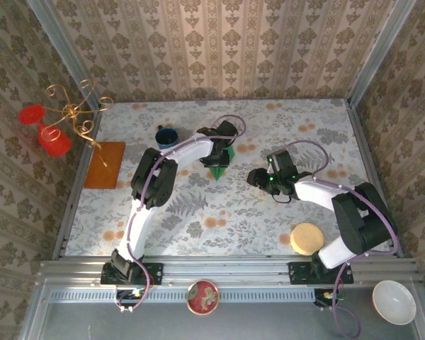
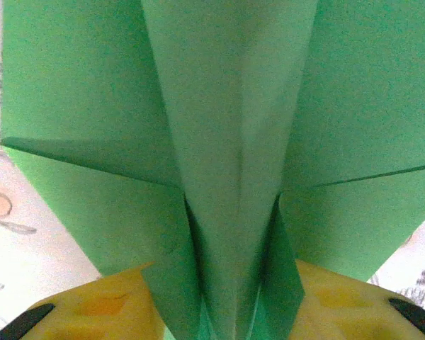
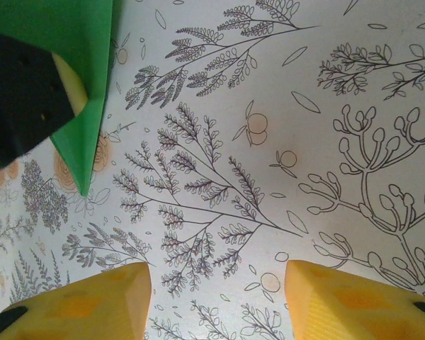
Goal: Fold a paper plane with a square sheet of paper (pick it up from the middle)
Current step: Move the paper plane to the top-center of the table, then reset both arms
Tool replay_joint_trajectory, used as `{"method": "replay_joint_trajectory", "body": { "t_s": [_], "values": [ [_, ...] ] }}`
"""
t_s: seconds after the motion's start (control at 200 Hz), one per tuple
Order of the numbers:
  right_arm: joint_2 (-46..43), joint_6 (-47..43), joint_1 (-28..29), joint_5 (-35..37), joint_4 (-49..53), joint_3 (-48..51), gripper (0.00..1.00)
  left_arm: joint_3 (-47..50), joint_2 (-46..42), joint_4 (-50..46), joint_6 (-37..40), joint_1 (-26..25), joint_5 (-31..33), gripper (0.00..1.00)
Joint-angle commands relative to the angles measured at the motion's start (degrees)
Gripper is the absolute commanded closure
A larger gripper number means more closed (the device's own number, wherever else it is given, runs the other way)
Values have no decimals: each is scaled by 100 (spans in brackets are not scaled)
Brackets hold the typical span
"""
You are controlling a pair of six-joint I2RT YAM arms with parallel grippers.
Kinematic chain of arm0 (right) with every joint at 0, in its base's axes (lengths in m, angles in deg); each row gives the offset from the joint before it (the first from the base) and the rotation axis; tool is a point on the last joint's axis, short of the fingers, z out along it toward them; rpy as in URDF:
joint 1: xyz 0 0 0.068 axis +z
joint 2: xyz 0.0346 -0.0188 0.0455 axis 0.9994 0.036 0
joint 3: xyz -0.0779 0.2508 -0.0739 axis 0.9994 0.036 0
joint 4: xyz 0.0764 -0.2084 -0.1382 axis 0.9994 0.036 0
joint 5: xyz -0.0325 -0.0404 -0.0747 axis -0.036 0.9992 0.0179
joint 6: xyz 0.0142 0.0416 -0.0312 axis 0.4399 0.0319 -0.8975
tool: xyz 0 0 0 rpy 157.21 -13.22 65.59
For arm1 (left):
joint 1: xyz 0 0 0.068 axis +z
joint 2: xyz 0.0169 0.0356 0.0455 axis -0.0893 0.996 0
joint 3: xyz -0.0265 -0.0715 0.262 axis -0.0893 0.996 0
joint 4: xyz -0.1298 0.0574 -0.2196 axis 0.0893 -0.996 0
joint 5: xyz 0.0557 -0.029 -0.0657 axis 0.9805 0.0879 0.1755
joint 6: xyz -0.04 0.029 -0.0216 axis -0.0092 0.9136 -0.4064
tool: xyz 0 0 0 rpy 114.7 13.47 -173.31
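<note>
Lying just right of the blue mug (image 1: 166, 137), the paper plane (image 1: 220, 166) runs lengthwise toward the arm bases. Its keel sits between the left end effector's (image 2: 223, 287) pads; grip cannot be told. The right end effector (image 3: 216, 294), farther right of the mug, is part-open and empty. Floral surface (image 1: 269, 212); wallpapered walls.

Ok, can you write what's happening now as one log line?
left gripper: jaws apart around paper plane fold | right gripper: open, empty, over table | plane: already folded
</note>
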Motion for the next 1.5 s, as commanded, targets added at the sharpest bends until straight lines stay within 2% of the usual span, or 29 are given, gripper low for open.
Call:
{"method": "replay_joint_trajectory", "body": {
  "t_s": [0.0,0.325,0.52,0.65,0.775,0.925,1.005,1.065,1.155,1.195,1.39,1.435,1.496],
  "values": [
    [81,-108,-28,-50,-79,-31,44,-196,422,24,-144,162,12,56],
    [47,-165,-28,-15,32,-135,44,-847,623,-47,187,197,4,55],
    [-171,-246,-42,93,256,-280,43,-1109,-7,-308,276,151,28,53],
    [-440,-360,-104,241,552,-428,42,-871,-689,-343,205,147,72,50],
    [-791,-591,-173,555,933,-549,38,1,-1636,27,149,154,215,46],
    [-1460,-1124,-362,1242,1443,-637,31,1580,-3099,691,151,295,601,42],
    [-1871,-1501,-489,1749,1621,-618,26,2594,-3967,1137,181,499,867,34],
    [-2166,-1775,-556,2139,1653,-554,21,3406,-4597,1372,205,683,1159,24],
    [-2521,-2019,-641,2736,1600,-384,7,4437,-5436,1602,286,1035,1509,13],
    [-2641,-2083,-673,2969,1529,-294,0,4851,-5773,1751,356,1235,1618,9],
    [-2842,-2334,-823,4161,942,215,0,6186,-6911,2489,966,2253,2163,0],
    [-2866,-2533,-850,4378,504,443,0,6469,-7062,2726,1086,2511,2138,0],
    [-2914,-2969,-901,4294,-426,951,0,6790,-7164,3041,1186,2883,1933,0]
  ]
}}
